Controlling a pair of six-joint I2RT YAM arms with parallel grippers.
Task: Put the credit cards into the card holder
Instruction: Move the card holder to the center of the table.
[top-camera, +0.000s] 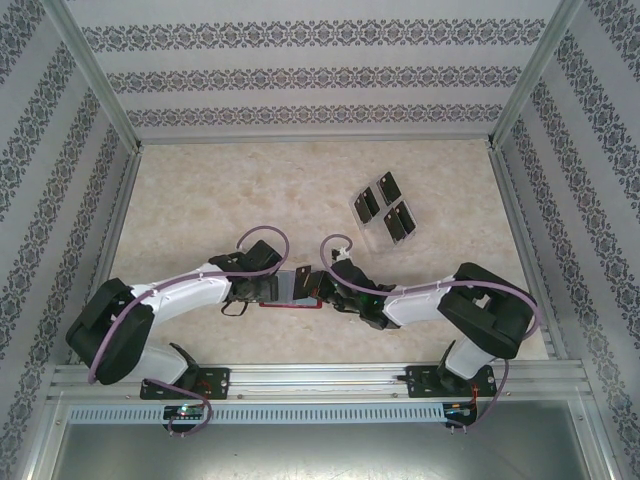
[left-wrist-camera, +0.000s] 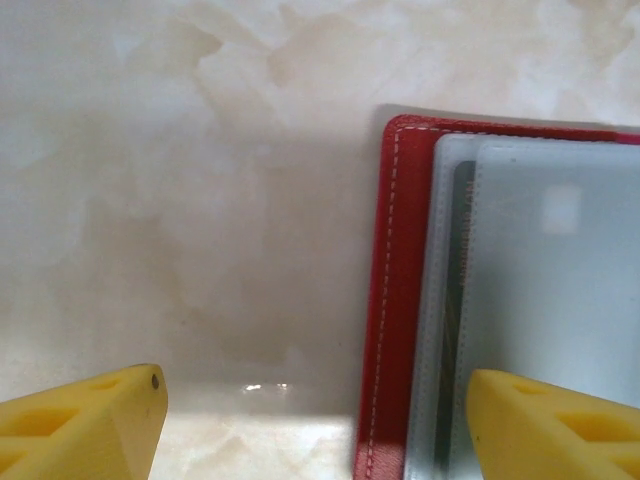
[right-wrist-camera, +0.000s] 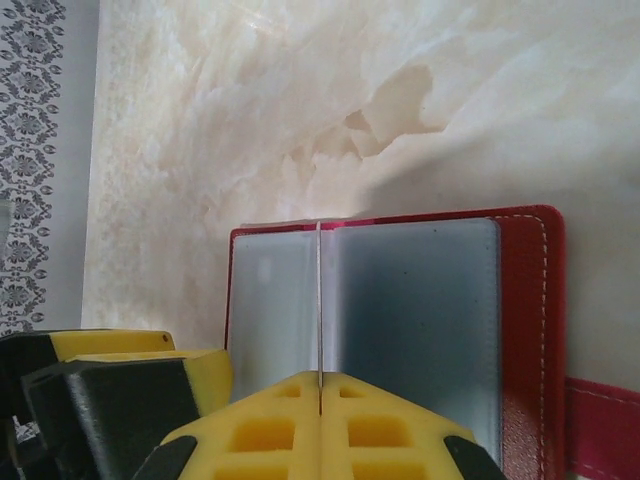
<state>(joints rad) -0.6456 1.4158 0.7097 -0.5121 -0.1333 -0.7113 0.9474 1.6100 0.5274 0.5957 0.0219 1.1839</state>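
Five credit cards (top-camera: 400, 222) are noted in a clear rack (top-camera: 378, 238), well beyond the opened card holder (top-camera: 296, 285). Left gripper (left-wrist-camera: 315, 425) is found open astride its edge; right gripper (right-wrist-camera: 320, 385) is closed over its pockets. Cards judged light, stiff, slick: best pinched across an exposed edge.

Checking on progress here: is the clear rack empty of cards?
No, the top view shows several black credit cards sitting in the clear rack.
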